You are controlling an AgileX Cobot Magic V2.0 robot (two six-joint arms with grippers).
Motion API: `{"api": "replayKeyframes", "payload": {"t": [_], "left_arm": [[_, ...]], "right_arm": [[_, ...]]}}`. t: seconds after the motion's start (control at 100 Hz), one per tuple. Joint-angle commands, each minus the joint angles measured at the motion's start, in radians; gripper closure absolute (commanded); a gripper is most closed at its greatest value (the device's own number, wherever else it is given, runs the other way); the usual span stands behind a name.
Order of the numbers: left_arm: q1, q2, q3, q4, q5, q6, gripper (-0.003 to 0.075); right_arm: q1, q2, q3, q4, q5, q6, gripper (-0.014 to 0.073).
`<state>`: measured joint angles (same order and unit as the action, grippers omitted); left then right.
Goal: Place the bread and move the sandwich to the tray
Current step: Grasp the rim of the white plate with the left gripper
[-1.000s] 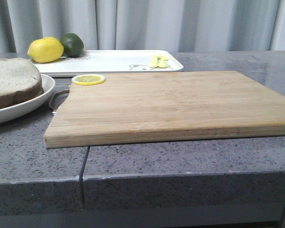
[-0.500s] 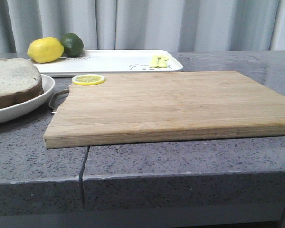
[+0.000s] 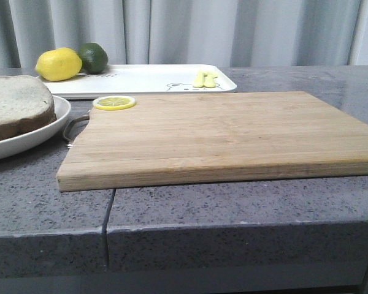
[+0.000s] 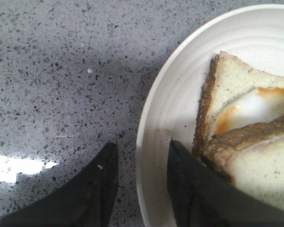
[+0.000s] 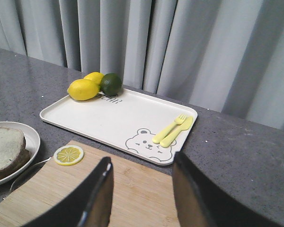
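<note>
The sandwich [image 3: 15,104] lies on a round white plate [image 3: 43,131] at the table's left. In the left wrist view a slice of bread [image 4: 260,161] rests over a fried egg [image 4: 255,106] on a lower slice [image 4: 227,80]. My left gripper [image 4: 143,143] is open and straddles the plate's rim [image 4: 146,118]. One finger is over the counter, the other is inside the plate beside the sandwich. The white tray [image 3: 147,78] with the bear drawing [image 5: 146,142] lies at the back. My right gripper [image 5: 142,158] hangs open and empty above the cutting board [image 5: 132,194].
A wooden cutting board [image 3: 221,131] fills the middle, with a lemon slice [image 3: 114,102] on its far left corner. On the tray are two lemons [image 3: 58,64], a lime [image 3: 94,57] and a yellow fork and knife [image 3: 205,79]. Curtains hang behind.
</note>
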<state>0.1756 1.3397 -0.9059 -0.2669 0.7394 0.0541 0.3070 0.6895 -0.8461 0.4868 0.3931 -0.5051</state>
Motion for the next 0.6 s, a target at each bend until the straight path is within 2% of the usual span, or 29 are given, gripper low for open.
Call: {"api": "replayKeyframes", "payload": {"t": [0.0, 0.59], "left_arm": [[-0.008, -0.007, -0.028, -0.021, -0.029, -0.002, 0.0498], [-0.008, 0.041, -0.028, -0.03, -0.028, -0.002, 0.0499]], "right_arm": [[-0.007, -0.004, -0.027, 0.014, -0.078, -0.007, 0.0272], [-0.007, -0.004, -0.027, 0.014, -0.08, -0.007, 0.0272]]}}
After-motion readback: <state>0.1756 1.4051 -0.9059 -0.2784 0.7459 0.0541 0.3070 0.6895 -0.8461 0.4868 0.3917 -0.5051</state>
